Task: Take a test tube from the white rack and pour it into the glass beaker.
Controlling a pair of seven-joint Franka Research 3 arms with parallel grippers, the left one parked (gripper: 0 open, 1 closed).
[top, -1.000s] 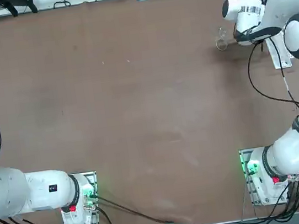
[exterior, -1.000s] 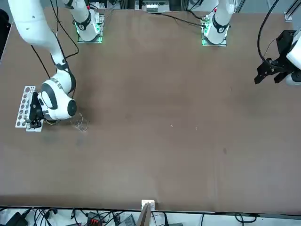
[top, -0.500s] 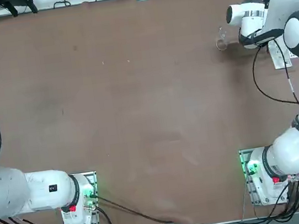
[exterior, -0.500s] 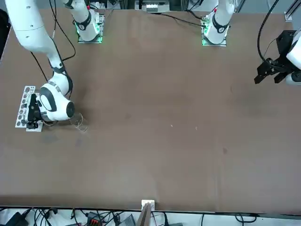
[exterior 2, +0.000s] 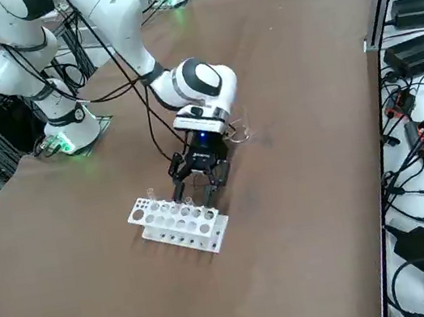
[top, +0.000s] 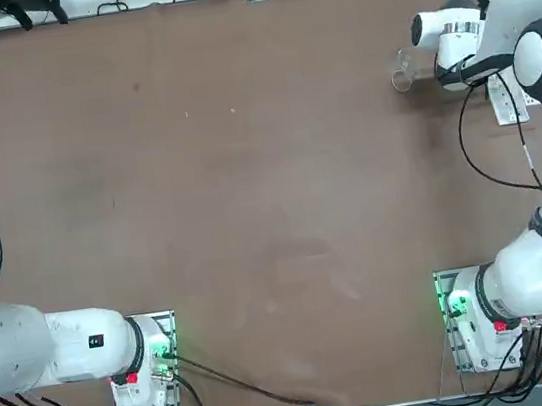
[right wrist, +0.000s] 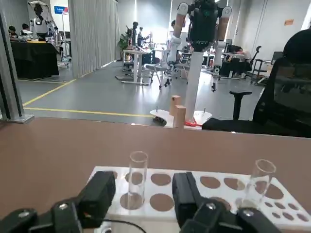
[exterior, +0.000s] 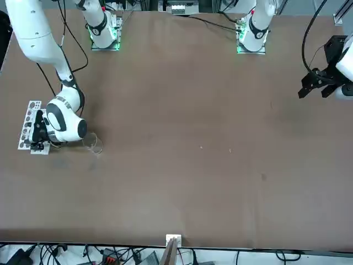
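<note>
The white rack (exterior 2: pixel 178 223) lies near the table's right edge, also seen in the top view (top: pixel 509 101) and the front view (exterior: pixel 26 124). My right gripper (exterior 2: pixel 201 187) hangs low over the rack's end nearest the beaker. In the wrist view the gripper (right wrist: pixel 143 194) is open, and its black fingers (right wrist: pixel 99 194) stand on either side of an upright clear test tube (right wrist: pixel 137 177) with a gap on each side. A second test tube (right wrist: pixel 257 182) stands further along the rack. The glass beaker (top: pixel 402 71) (exterior: pixel 95 144) stands on the table beside my wrist, apart from the rack.
A black cable (top: pixel 476 149) loops from my right arm over the table. The green-lit arm base (top: pixel 463 312) sits at the near edge. Past the table's edge beyond the rack lie boxes and cables (exterior 2: pixel 422 47).
My right wrist has shifted a little away from the beaker and over the rack. The rack and beaker have not moved.
</note>
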